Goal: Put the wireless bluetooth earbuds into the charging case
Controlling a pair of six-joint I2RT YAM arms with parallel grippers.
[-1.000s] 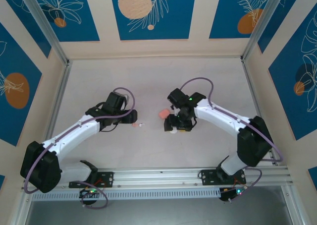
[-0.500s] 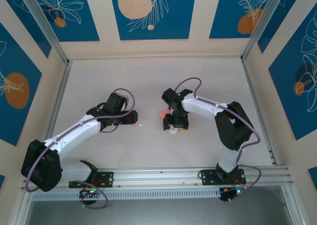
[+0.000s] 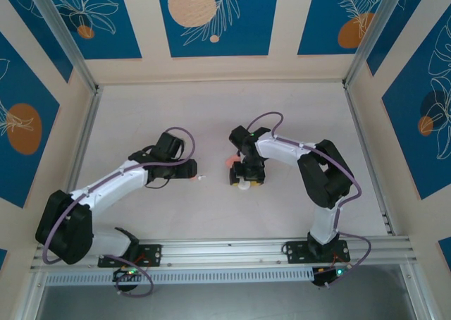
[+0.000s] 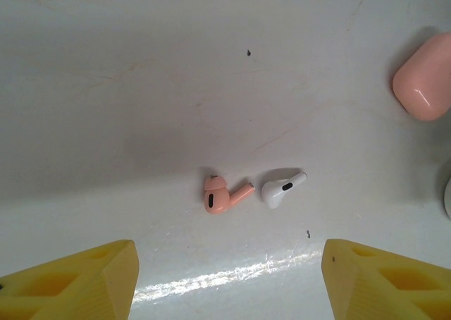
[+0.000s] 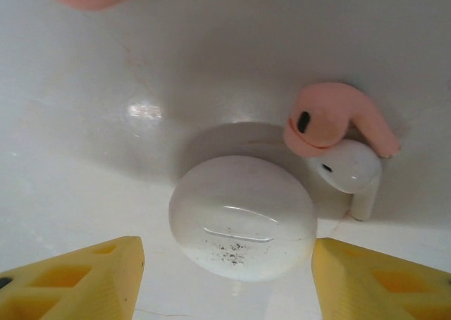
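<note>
Under the left wrist camera, the left gripper stood well open, its yellow fingers apart with nothing between them. A pink earbud lay on the pale surface just ahead, its stem nearly meeting a white earbud, and the pink charging case sat well apart at the upper right edge, its lid apparently shut. Beneath the right wrist camera, the right gripper was likewise open and held nothing. A white round case lay partly between its fingers, whether touched I could not tell, and beyond it a second pink earbud rested against a second white earbud. From overhead, the right arm had folded in over the past second, its elbow drawn toward the middle and its gripper eased slightly nearer the pink charging case, while the left arm had hardly shifted. That looked like the right side settling in for a pick, probably of the white round case. No bud was yet in the case, which would likely need opening first.
</note>
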